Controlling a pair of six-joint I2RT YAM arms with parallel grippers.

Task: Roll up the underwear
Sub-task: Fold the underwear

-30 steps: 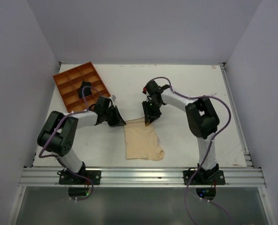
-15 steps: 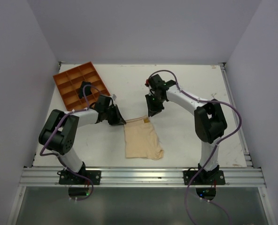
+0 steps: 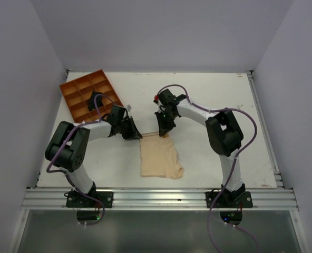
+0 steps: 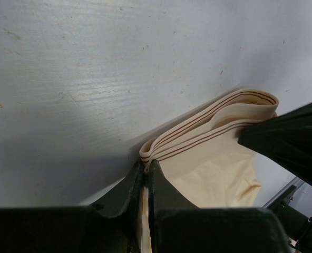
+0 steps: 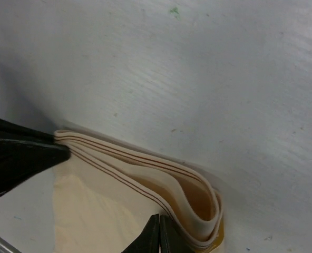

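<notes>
The underwear (image 3: 158,157), a pale beige piece of thin fabric, lies flat on the white table between the two arms, with its striped waistband (image 5: 140,163) at the far edge. My left gripper (image 3: 136,135) is shut on the waistband's left corner (image 4: 145,164); fabric shows between its fingers (image 4: 125,192). My right gripper (image 3: 163,132) is down at the waistband's right end, its jaws shut with the tips (image 5: 159,221) pinched at the band's near edge. The band's right end (image 5: 211,208) gapes open in a loop. The right gripper's dark finger (image 4: 293,139) shows in the left wrist view.
An orange compartment tray (image 3: 76,89) sits at the back left with a small black bundle (image 3: 95,99) in one cell. An aluminium rail (image 3: 156,197) runs along the near edge, and walls close in on the left, back and right.
The right gripper lifted off the waistband corner with its jaws apart, then came back down onto it and closed. The left gripper and the underwear have stayed put.
</notes>
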